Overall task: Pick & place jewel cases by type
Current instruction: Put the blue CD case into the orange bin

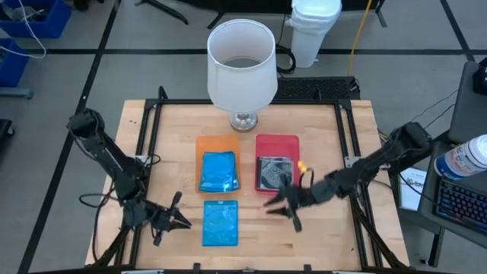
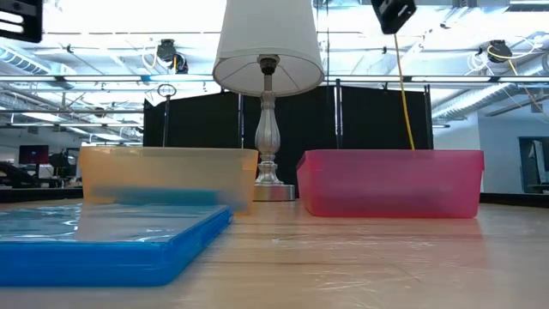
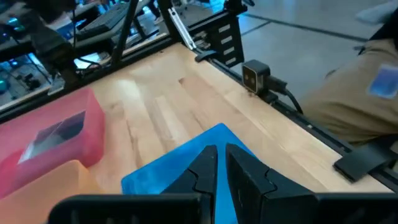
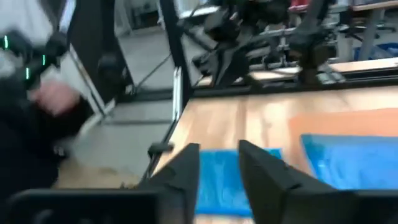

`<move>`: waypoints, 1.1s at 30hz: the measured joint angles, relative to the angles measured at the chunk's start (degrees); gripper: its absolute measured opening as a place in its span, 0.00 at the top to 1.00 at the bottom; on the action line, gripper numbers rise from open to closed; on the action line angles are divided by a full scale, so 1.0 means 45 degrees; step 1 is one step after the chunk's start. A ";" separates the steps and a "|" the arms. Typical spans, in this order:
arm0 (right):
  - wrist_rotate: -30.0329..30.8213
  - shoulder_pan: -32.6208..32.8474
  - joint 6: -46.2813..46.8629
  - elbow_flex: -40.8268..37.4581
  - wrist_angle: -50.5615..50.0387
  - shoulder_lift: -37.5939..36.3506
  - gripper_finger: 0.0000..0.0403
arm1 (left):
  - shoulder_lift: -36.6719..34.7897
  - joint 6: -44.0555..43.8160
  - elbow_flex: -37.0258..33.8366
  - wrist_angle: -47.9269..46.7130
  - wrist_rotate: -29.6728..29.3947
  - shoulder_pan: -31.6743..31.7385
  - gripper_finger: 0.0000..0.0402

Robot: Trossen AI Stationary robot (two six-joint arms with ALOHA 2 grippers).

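Note:
A blue jewel case (image 1: 221, 223) lies flat on the table near its front edge; it also shows in the low view (image 2: 103, 240). Another blue jewel case (image 1: 219, 171) lies in the orange tray (image 1: 217, 142). A dark, clear jewel case (image 1: 272, 173) lies in the red tray (image 1: 278, 142). My left gripper (image 1: 185, 221) hovers just left of the blue case on the table, shut and empty, pointing at it (image 3: 219, 163). My right gripper (image 1: 280, 207) hangs open above the table, just off the red tray's near edge, with nothing between its fingers (image 4: 217, 158).
A lamp (image 1: 242, 65) with a white shade stands at the table's far middle, behind the two trays. Black frame rails (image 1: 148, 144) run along the table's sides. Bare wood lies right of the blue case near the front edge.

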 joint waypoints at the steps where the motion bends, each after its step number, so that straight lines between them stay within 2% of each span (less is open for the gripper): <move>1: 0.0182 0.0329 -0.0239 0.0000 0.0265 0.0408 0.80 | 0.0340 -0.0175 0.0132 0.0024 -0.0368 -0.0212 0.90; 5: 0.0931 0.1161 -0.1349 -0.0007 0.3011 0.2289 0.97 | 0.1682 -0.1148 0.0684 0.0048 -0.1834 -0.1014 0.90; 7: 0.0659 0.1394 -0.2110 0.0235 0.4768 0.3337 0.98 | 0.2302 -0.1537 0.1050 -0.0006 -0.2519 -0.1425 0.90; 9: 0.0408 0.1637 -0.2621 0.0859 0.5351 0.4316 0.97 | 0.2900 -0.1730 0.1614 -0.0139 -0.3318 -0.1824 0.92; 11: 0.0506 0.1935 -0.3103 0.1813 0.5095 0.5259 0.98 | 0.3509 -0.1756 0.2356 -0.0514 -0.3680 -0.2189 0.96; 14: 0.1376 0.2342 -0.3623 0.3536 0.3314 0.6586 0.99 | 0.4288 -0.2322 0.3549 -0.1683 -0.3689 -0.2485 0.98; 17: 0.2775 0.2569 -0.3747 0.5050 0.1229 0.7754 0.99 | 0.4947 -0.3844 0.4690 -0.3933 -0.4028 -0.2431 0.97; 19: 0.3519 0.2585 -0.3753 0.5706 0.0707 0.8352 0.99 | 0.5354 -0.4811 0.5241 -0.5497 -0.4153 -0.2320 0.96; 23: 0.3737 0.2432 -0.2616 0.6330 0.0474 0.8961 0.99 | 0.5865 -0.5499 0.5649 -0.7023 -0.3898 -0.2080 0.96; 27: 0.3689 0.2117 -0.0172 0.6361 0.0185 0.8980 1.00 | 0.6389 -0.5249 0.5583 -0.7131 -0.2932 -0.1914 0.96; 31: 0.2449 0.1933 0.1663 0.6351 -0.0504 0.9068 1.00 | 0.6954 -0.4474 0.5583 -0.7111 -0.2658 -0.1867 0.94; 33: 0.2931 0.1978 0.2236 0.6362 -0.0496 0.9297 1.00 | 0.7102 -0.4048 0.5583 -0.7154 -0.2536 -0.1860 0.90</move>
